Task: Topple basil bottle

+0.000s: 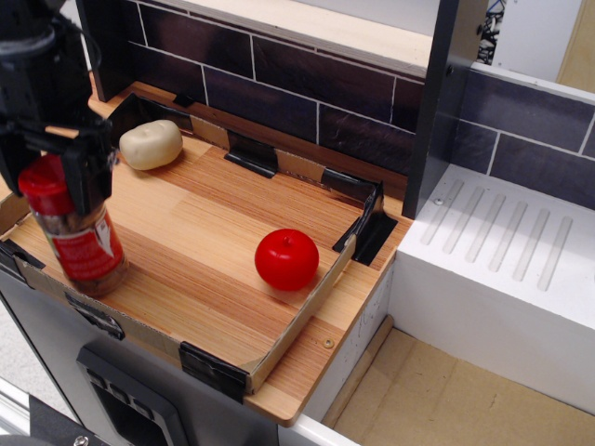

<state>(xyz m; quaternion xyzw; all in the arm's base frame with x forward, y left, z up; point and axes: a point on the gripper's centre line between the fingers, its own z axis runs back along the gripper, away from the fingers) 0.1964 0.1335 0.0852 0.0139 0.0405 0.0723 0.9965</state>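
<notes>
The basil bottle (85, 246) is a clear jar with a red lid, a red label and brownish contents. It stands at the front left corner of the wooden tray (214, 269) and leans with its top to the left. My black gripper (51, 167) is down over the lid with one finger on each side. The right finger (96, 177) is against the lid. The jaws look wider than the lid, so the gripper is open. The left finger is partly cut off by the frame edge.
A red apple (286, 259) lies at the tray's right side. A pale potato-like object (152, 144) lies at the back left. The tray has low cardboard walls with black corner clips. A dark tiled wall runs behind, and a white ribbed drainer (502, 251) stands to the right.
</notes>
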